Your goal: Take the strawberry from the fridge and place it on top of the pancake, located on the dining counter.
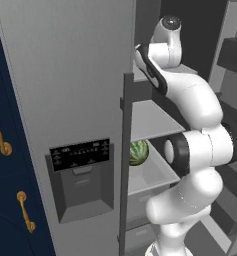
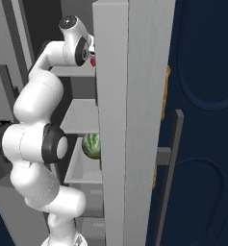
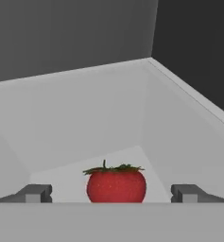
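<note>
a striped green watermelon (image 1: 138,152) lies on a grey shelf, with navy cabinets (image 1: 2,165) bearing gold handles (image 1: 25,211) alongside.

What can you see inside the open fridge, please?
On an upper shelf, the strawberry sits between the open gripper fingertips; a watermelon rests lower down. The fridge door hides the rest.

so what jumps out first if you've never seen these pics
The strawberry, bright red on a grey fridge shelf, sits between the open gripper's two fingertips in the hand view. Next, the white arm reaches into the open fridge, and a striped green watermelon sits on a lower shelf.
</note>
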